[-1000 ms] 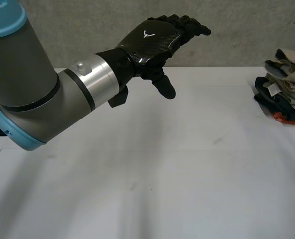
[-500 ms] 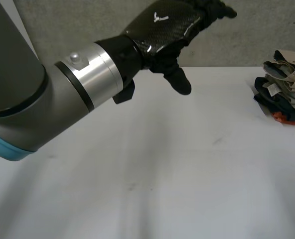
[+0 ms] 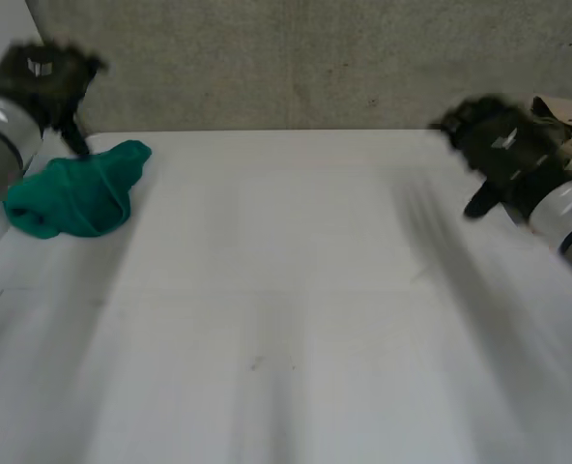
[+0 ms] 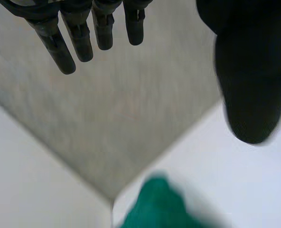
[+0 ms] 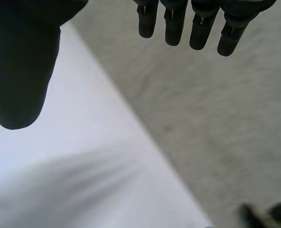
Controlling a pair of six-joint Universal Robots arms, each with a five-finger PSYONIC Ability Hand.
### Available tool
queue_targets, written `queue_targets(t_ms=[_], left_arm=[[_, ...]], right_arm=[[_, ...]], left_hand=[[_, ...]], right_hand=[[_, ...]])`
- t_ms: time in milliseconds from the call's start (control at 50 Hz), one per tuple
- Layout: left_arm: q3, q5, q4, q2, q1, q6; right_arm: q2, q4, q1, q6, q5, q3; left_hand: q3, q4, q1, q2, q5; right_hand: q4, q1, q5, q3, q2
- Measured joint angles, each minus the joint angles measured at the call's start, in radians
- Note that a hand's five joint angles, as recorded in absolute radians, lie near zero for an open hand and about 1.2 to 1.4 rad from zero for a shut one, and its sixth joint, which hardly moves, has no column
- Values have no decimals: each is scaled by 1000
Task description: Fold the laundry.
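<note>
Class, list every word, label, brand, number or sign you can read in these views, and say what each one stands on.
No words or numbers can be read.
On the back of the left hand: a pale mark, too blurred to read.
On the back of the right hand: a pale mark, too blurred to read.
On the green cloth and the folded clothes: no label to be seen.

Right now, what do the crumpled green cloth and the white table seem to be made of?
The crumpled green cloth looks like soft, matt fabric, perhaps cotton knit: it slumps in loose rounded folds without shine. The white table looks hard and smooth, perhaps laminate or painted board: flat, dull, faintly scuffed.
</note>
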Motion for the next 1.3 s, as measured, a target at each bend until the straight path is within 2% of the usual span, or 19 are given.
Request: queue_targets(t_ms=[80, 180, 340, 460, 660, 760, 800, 840, 880, 940, 1000, 1040, 1080, 1100, 1200, 1300], left_arm=[[29, 10, 53, -154, 76, 97], [106, 61, 153, -328, 140, 130], [263, 230, 268, -568, 219, 115], [370, 306, 294, -672, 238, 70], [522, 343, 298, -787, 243, 17], [573, 345, 297, -825, 242, 15], [592, 343, 296, -841, 241, 16], [602, 336, 296, -849, 239, 16], [601, 323, 296, -851, 235, 16], [578, 284, 297, -835, 222, 16], [536, 247, 298, -792, 210, 15], [482, 223, 298, -727, 203, 13], [424, 212, 297, -660, 199, 12], [404, 210, 297, -639, 198, 11], [265, 211, 292, -512, 203, 13], [202, 238, 277, -478, 211, 18]], right_arm=[[33, 35, 34, -56, 27, 65], [55, 23, 41, -80, 49, 143], [66, -58, 28, -78, 55, 231], [69, -84, 26, -77, 55, 241], [106, -87, 26, -79, 55, 237], [123, -95, 27, -82, 56, 235], [129, -99, 27, -82, 57, 234], [133, -101, 28, -82, 57, 234], [134, -102, 28, -82, 57, 234], [135, -102, 28, -82, 57, 235], [134, -102, 28, -82, 57, 236], [134, -102, 28, -82, 56, 238], [134, -102, 28, -82, 56, 239], [134, -102, 28, -82, 55, 239], [134, -102, 27, -82, 51, 242], [134, -103, 25, -83, 47, 244]], left_hand=[[0, -1, -3, 0, 0], [0, -1, -3, 0, 0], [2, 2, 0, 2, 2], [3, 10, 3, 11, 3], [66, 79, 91, 78, 67], [213, 227, 253, 229, 212], [572, 586, 658, 601, 563], [782, 797, 856, 796, 771], [927, 945, 967, 947, 918], [970, 989, 969, 984, 940], [968, 986, 969, 980, 940], [594, 618, 568, 600, 596], [385, 390, 344, 379, 372], [336, 340, 304, 341, 322], [281, 275, 286, 280, 252], [281, 274, 286, 279, 252]], right_hand=[[0, 0, 0, 0, 0], [0, 0, 0, 0, 0], [0, 0, 0, 0, 0], [0, 0, 0, 0, 0], [0, 0, 0, 0, 0], [0, 0, 0, 0, 0], [0, 0, 0, 0, 0], [0, 0, 0, 0, 0], [0, 0, 0, 0, 0], [0, 0, 0, 0, 0], [0, 0, 0, 0, 0], [0, 0, 0, 0, 0], [0, 0, 0, 0, 0], [0, 0, 0, 0, 0], [0, 0, 0, 0, 0], [0, 0, 0, 0, 0]])
